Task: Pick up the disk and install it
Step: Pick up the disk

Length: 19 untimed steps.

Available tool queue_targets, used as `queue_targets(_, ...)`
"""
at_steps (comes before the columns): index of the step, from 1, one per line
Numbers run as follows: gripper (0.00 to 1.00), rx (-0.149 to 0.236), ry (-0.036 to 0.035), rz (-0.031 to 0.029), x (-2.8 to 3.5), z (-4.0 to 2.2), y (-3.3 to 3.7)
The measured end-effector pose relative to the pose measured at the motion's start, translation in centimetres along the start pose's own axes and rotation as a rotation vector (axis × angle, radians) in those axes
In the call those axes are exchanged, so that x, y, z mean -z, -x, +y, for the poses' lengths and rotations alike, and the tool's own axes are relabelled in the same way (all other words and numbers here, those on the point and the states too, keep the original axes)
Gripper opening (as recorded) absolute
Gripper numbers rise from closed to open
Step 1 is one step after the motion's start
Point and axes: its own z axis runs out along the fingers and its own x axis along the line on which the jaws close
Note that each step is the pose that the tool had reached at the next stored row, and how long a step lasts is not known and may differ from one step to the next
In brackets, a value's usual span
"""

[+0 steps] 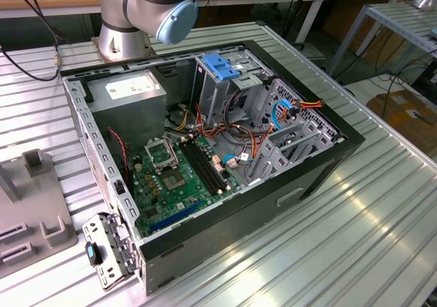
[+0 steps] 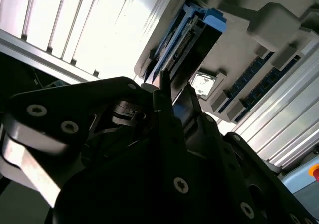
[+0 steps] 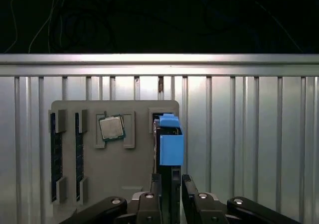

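Note:
The disk [image 3: 171,143], a dark slab with a bright blue carrier end, stands on edge in a slot of a grey fixture plate [image 3: 134,184]. In both wrist views my gripper [image 3: 172,188] straddles its near end, one black finger on each flat side, jaws closed to the disk's thickness. In the second wrist view the disk [image 2: 192,32] rises past my gripper [image 2: 175,95] and still sits in the plate [image 2: 249,59]. The open computer case [image 1: 321,170] lies on its side in the exterior view, with a grey drive cage and blue latch [image 1: 222,65] at its back.
The fixture plate also holds a processor chip [image 3: 111,128] and memory sticks [image 3: 54,157]. It lies on a ribbed aluminium table [image 3: 249,134], at the exterior view's left [image 1: 27,211]. The arm's base [image 1: 126,20] stands behind the case. Loose cables [image 1: 239,147] cross the case interior.

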Motion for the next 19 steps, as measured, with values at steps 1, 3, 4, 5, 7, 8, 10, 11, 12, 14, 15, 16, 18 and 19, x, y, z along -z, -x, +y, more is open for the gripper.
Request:
queue_targets(1, 0.31, 0.0, 0.0, 0.0002, 0.0, 0.0, 0.0)
queue_targets(3, 0.31, 0.0, 0.0, 0.0005, 0.0, 0.0, 0.0)
queue_targets(4, 0.31, 0.0, 0.0001, 0.0007, 0.0, 0.0, 0.0)
queue_targets(5, 0.37, 0.0, 0.0, 0.0009, 0.0, 0.0, 0.0)
queue_targets(7, 0.49, 0.0, 0.0, 0.0012, 0.0, 0.0, 0.0)
queue_targets(8, 0.56, 0.0, 0.0, 0.0013, 0.0, 0.0, 0.0)
queue_targets(10, 0.62, 0.0, 0.0, 0.0017, 0.0, 0.0, 0.0)
queue_targets(11, 0.62, 0.0, 0.0, 0.0018, 0.0, 0.0, 0.0)
queue_targets(12, 0.68, 0.0, 0.0, 0.002, 0.0, 0.0, 0.0)
queue_targets(14, 0.68, 0.0, -0.0001, 0.002, -0.29, -0.01, 0.01)
queue_targets(15, 0.68, 0.0, 0.0, 0.002, -0.46, 0.0, 0.01)
queue_targets(16, 0.68, 0.0, 0.0, 0.002, -0.73, 0.0, 0.02)
queue_targets(18, 0.68, 0.0, 0.0, 0.002, -1.44, 0.0, 0.03)
queue_targets(19, 0.68, 0.0, 0.0, 0.002, -1.64, 0.0, 0.03)
